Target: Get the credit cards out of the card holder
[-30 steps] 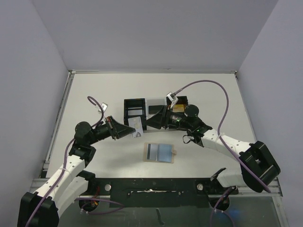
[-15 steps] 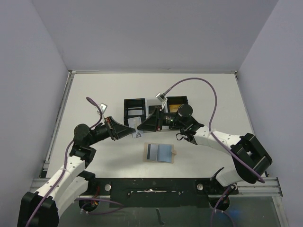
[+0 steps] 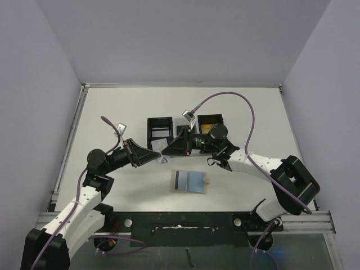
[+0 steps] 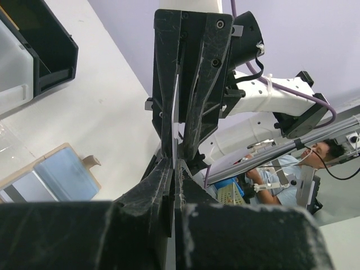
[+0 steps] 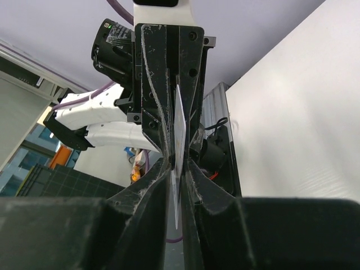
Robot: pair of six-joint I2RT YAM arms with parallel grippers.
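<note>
The tan card holder (image 3: 190,181) lies open on the table with its blue-grey panels up; the left wrist view has it low on the left (image 4: 50,177). Above the table, left of it, a white credit card (image 3: 163,159) hangs between both grippers. My left gripper (image 3: 156,154) is shut on one end of the card (image 4: 175,112). My right gripper (image 3: 165,151) faces it tip to tip, and its fingers are nearly shut around the other end of the card (image 5: 180,129). Each wrist view looks straight at the other gripper.
A black three-compartment tray (image 3: 159,130) stands behind the grippers, partly hidden by the right arm, with a yellow item in its right compartment (image 3: 209,119). Purple cables arc over both arms. The table's near edge carries the arm bases.
My right gripper has swung left from over the tray to meet the left gripper, and its jaws have almost closed around the card. The left gripper has kept its grip and barely moved.
</note>
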